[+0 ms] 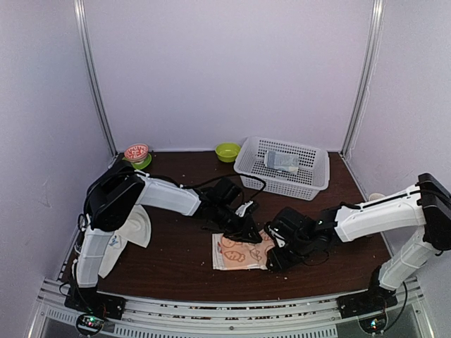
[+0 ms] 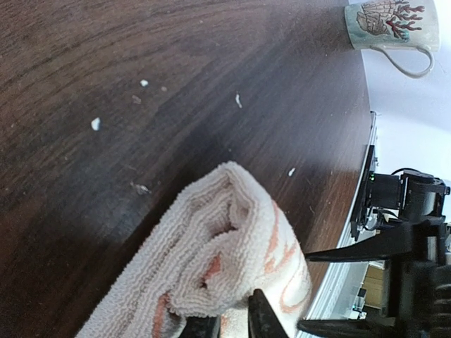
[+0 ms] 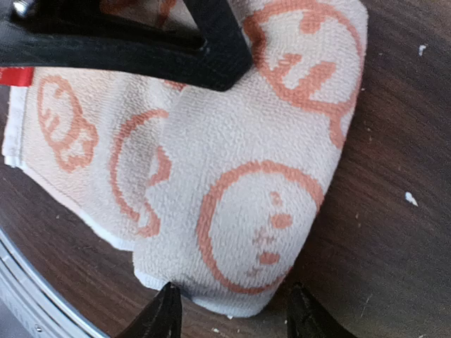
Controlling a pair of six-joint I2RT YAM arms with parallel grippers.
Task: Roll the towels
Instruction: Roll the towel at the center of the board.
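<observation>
we see the towel (image 1: 238, 253), cream with orange faces, lying near the front middle of the table (image 1: 176, 246), partly folded over on itself. our left gripper (image 1: 246, 231) is clenched on a raised fold at the towel's far edge, and the cloth bunches up between its fingers (image 2: 257, 317). our right gripper (image 3: 236, 313) is released, its jaws standing apart on either side of the towel's rounded right end. the plain towel (image 1: 139, 227) lies well apart, by the left arm. at the back sit a basket (image 1: 310, 176) with a grey roll (image 1: 282, 162) in it and a green bowl (image 1: 227, 151). a mug (image 2: 387, 24) stands by a table edge.
</observation>
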